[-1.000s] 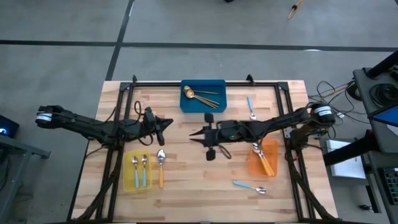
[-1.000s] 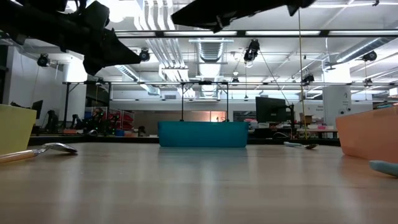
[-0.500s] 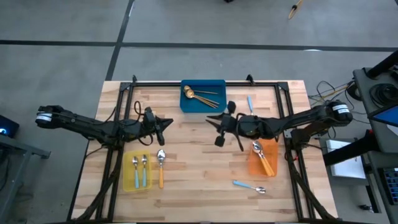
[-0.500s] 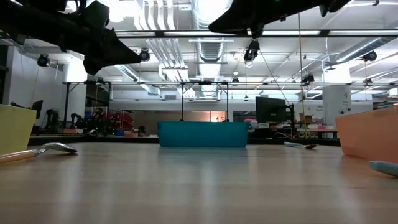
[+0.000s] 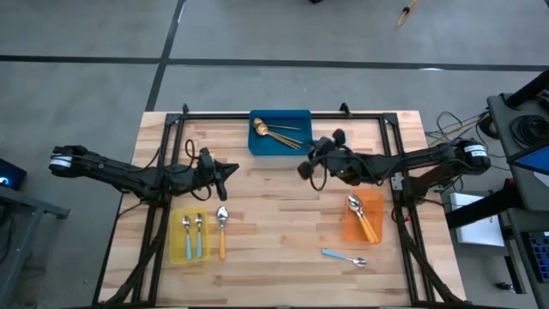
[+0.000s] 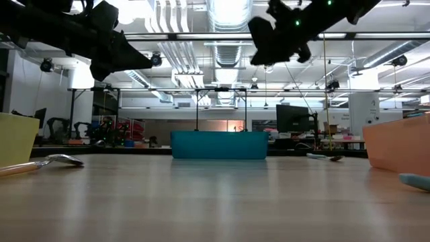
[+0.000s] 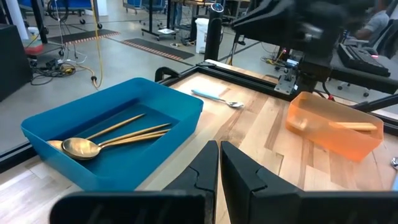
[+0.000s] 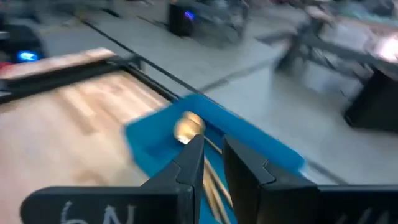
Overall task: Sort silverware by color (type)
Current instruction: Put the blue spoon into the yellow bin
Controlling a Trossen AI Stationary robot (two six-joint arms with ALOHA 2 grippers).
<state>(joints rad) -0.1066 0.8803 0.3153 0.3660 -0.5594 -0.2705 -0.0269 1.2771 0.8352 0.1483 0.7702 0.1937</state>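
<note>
My left gripper hovers shut above the left middle of the table and holds nothing. My right gripper hangs in the air just right of the blue bin, its fingers a narrow gap apart and empty. Gold spoons lie in the blue bin. Two blue-handled spoons lie in the yellow bin, and an orange-handled spoon lies flat on the table beside it. Orange-handled spoons lie in the orange bin. Blue-handled spoons lie on the table at the far right and near right.
A black frame rail runs along the table's far edge and down both sides. Bare wood lies between the yellow and orange bins. Cables and equipment stand off the table's right side.
My right gripper has pulled back from the table's centre toward the right and far edges. It has turned from pointing left to pointing at the blue bin. No spoon has moved.
</note>
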